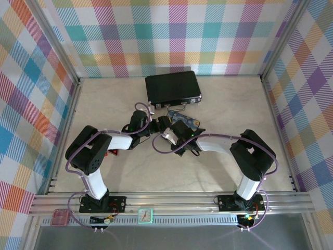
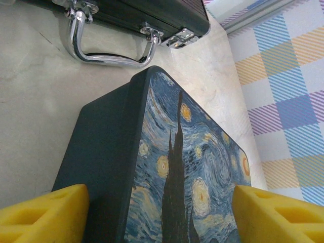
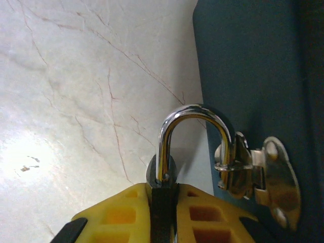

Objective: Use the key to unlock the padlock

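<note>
The padlock (image 3: 162, 174) has a small dark body and a silver shackle (image 3: 195, 114) that runs through the silver hasp (image 3: 253, 172) on the side of the blue starry-night box (image 3: 253, 66). My right gripper (image 3: 163, 190) is shut on the padlock's body, its yellow fingers pressed to both sides. In the left wrist view the box (image 2: 192, 167) lies between the wide-set yellow fingers of my left gripper (image 2: 159, 191), which are opening. Both grippers meet at the box (image 1: 186, 121) in the middle of the table. The key is out of view.
A black briefcase (image 1: 173, 87) with a chrome handle (image 2: 101, 53) and silver latches lies just behind the box. A small red object (image 1: 112, 152) sits by the left arm. Plaid walls enclose the marble table (image 1: 104, 104) on three sides.
</note>
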`<act>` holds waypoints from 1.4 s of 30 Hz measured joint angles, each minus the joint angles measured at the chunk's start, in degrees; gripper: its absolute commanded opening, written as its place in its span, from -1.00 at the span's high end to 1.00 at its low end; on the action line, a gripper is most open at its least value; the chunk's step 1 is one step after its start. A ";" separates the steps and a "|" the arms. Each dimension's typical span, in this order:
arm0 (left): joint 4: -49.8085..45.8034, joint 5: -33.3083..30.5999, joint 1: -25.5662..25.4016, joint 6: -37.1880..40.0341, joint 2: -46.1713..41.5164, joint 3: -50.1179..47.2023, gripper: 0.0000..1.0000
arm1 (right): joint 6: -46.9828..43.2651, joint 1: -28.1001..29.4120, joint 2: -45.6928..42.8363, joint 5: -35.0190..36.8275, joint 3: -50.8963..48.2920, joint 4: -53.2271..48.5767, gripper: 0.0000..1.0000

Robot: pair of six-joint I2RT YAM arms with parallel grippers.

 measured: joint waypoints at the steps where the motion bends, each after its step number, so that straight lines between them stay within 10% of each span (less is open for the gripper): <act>1: 0.33 -0.02 0.00 -0.31 -0.17 -0.28 -0.58 | 0.55 0.00 0.00 -0.33 0.00 0.04 1.00; 15: -18.23 3.48 4.81 4.15 -21.40 -3.61 -0.90 | 8.94 -1.55 -1.14 -5.40 -0.17 4.59 1.00; 24: -17.20 2.71 5.11 -2.60 -25.14 -13.16 -0.17 | 11.96 -1.62 -1.14 -7.28 -0.87 7.61 1.00; 42: 9.05 -4.33 -4.85 -17.46 -5.05 -14.71 0.36 | 13.38 -1.62 -1.09 -8.85 -3.04 11.91 1.00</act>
